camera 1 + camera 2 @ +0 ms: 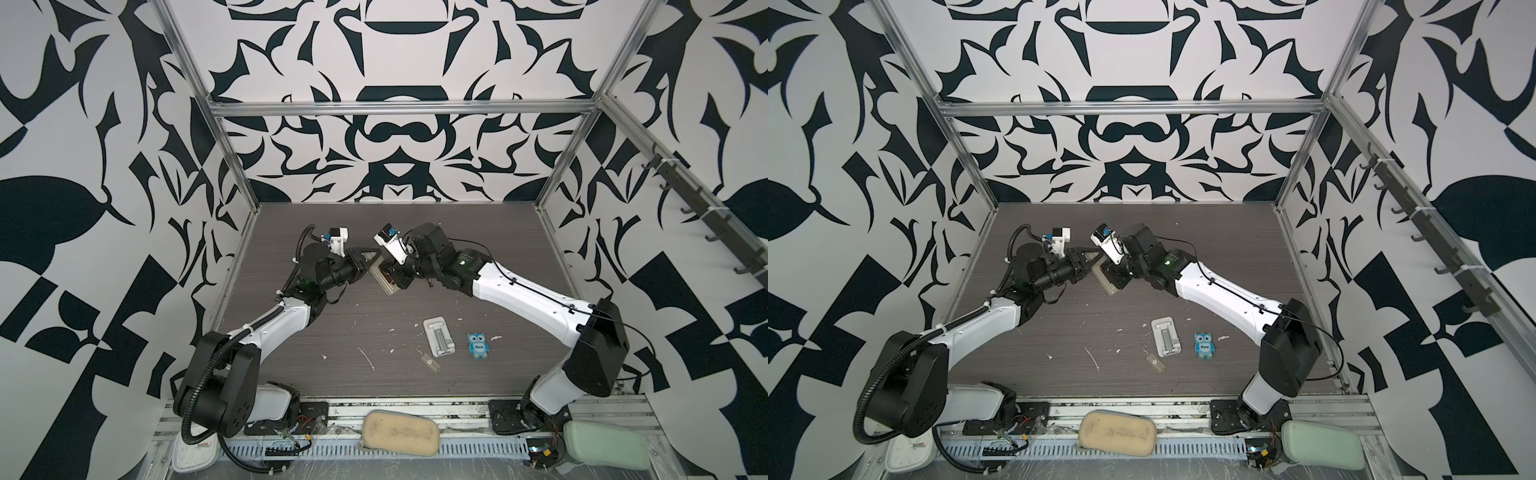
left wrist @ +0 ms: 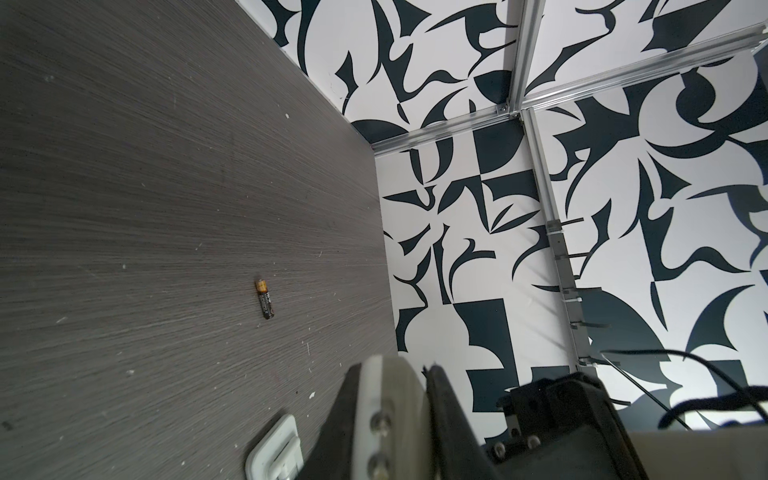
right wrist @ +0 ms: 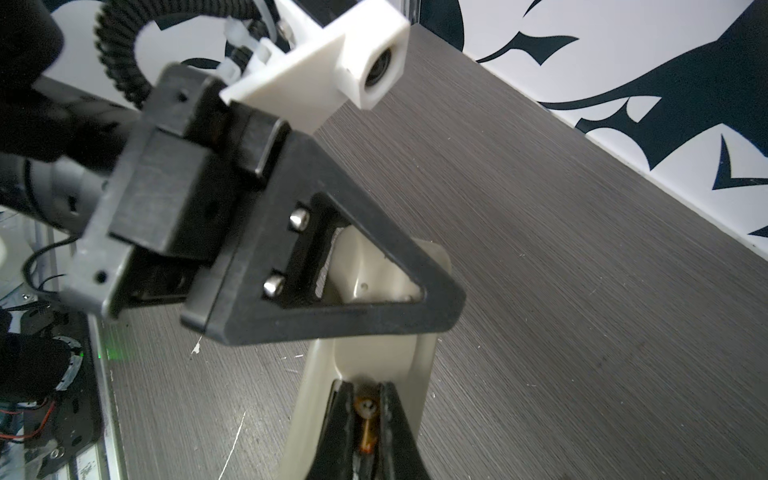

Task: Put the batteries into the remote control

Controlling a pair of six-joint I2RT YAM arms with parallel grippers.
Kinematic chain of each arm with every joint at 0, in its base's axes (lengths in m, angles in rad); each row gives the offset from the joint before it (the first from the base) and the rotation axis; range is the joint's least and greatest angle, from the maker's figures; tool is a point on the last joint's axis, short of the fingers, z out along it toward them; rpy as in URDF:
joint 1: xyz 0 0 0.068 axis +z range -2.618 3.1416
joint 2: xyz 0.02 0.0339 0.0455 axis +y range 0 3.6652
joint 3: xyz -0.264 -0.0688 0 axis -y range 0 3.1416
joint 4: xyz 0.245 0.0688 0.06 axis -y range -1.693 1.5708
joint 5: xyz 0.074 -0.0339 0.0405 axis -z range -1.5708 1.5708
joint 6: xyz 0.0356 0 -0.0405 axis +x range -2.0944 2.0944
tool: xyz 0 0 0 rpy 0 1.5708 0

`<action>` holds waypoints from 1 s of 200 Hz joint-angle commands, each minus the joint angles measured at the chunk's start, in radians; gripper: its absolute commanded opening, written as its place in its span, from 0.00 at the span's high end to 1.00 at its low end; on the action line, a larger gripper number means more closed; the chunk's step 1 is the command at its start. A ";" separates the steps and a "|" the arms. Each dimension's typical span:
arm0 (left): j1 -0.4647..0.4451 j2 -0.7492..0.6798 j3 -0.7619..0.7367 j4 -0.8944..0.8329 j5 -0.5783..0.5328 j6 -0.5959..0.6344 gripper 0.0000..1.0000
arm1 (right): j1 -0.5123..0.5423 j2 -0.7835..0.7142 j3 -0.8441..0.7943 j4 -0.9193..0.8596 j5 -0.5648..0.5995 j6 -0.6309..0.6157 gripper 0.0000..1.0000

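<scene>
White-shelled, black-jointed left arm (image 1: 286, 322) with ribbed black hose; same colouring on right arm (image 1: 532, 297), thin black cable clipped along it. White wrist cameras (image 1: 338, 237). Black open-triangle fingers (image 3: 332, 324) on left pincer (image 1: 372, 262), two silver screws.

The word "One" is printed on the belly of the blue owl figure (image 1: 478, 344), which stands just beside the white ribbed stand (image 1: 438, 336) in both top views. The battery (image 2: 265, 299) in the left wrist view carries print too small to read.

There are two batteries (image 2: 265, 299) (image 3: 365, 419), one remote control (image 3: 374, 357), one white ribbed stand (image 1: 438, 336), one blue owl figure (image 1: 478, 345), one small greyish plastic piece (image 1: 429, 361), and two cushion pads, beige (image 1: 400, 432) and green (image 1: 604, 444).
</scene>
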 commanded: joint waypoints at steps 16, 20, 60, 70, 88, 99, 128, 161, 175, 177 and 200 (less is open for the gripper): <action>0.007 -0.037 0.056 0.079 0.049 -0.018 1.00 | -0.025 0.031 -0.002 -0.161 0.144 -0.039 1.00; 0.006 -0.039 0.055 0.079 0.049 -0.018 1.00 | -0.023 0.032 -0.004 -0.162 0.146 -0.040 1.00; 0.007 -0.038 0.059 0.101 0.049 -0.026 1.00 | -0.022 0.032 -0.023 -0.174 0.157 -0.044 1.00; 0.007 -0.038 0.060 0.102 0.051 -0.026 1.00 | -0.022 0.031 -0.027 -0.174 0.154 -0.044 1.00; 0.008 -0.038 0.063 0.102 0.055 -0.026 1.00 | -0.022 0.032 -0.024 -0.174 0.146 -0.042 1.00; 0.008 -0.035 0.063 0.098 0.058 -0.026 1.00 | -0.022 0.034 -0.022 -0.175 0.143 -0.042 0.98; 0.007 -0.035 0.062 0.096 0.059 -0.024 1.00 | -0.022 0.032 -0.019 -0.174 0.126 -0.039 0.87; 0.007 -0.033 0.058 0.093 0.060 -0.022 1.00 | -0.020 0.026 -0.012 -0.175 0.130 -0.041 0.79; 0.007 -0.029 0.056 0.093 0.060 -0.022 1.00 | -0.019 0.024 -0.008 -0.175 0.133 -0.040 0.76; 0.007 -0.029 0.055 0.093 0.060 -0.022 1.00 | -0.018 0.024 -0.008 -0.175 0.133 -0.040 0.75; 0.006 -0.025 0.053 0.089 0.061 -0.020 1.00 | -0.014 0.018 -0.003 -0.174 0.127 -0.044 0.69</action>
